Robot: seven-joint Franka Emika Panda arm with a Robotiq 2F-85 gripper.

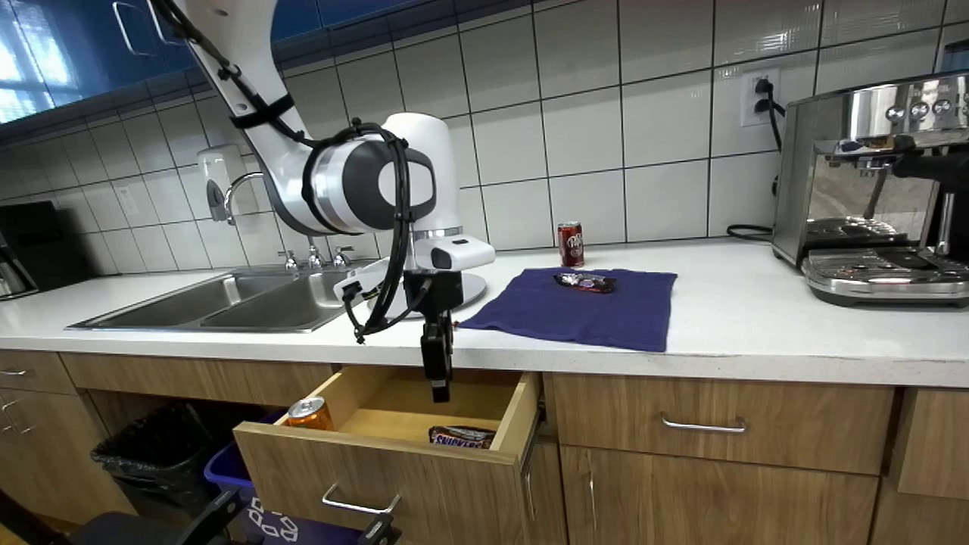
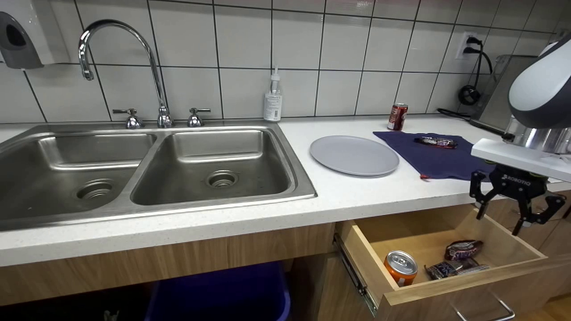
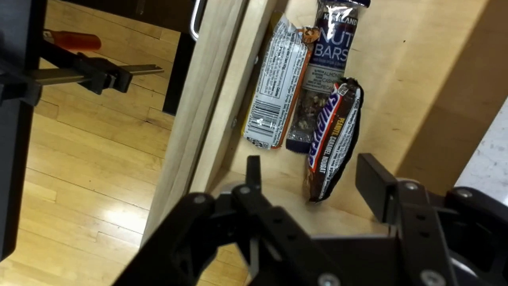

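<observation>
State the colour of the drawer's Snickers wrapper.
The Snickers wrapper is mostly dark brown with a red stripe; the wrist view shows it best.

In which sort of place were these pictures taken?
Most likely a kitchen, though whether home or office I cannot tell: there is a double sink, an espresso machine and a drawer holding snack bars.

Snickers bar [image 3: 335, 145] in drawer [image 1: 424, 477], can [image 2: 401, 268] to its left, cloth [image 1: 628, 318] on counter [image 1: 742, 303]
</observation>
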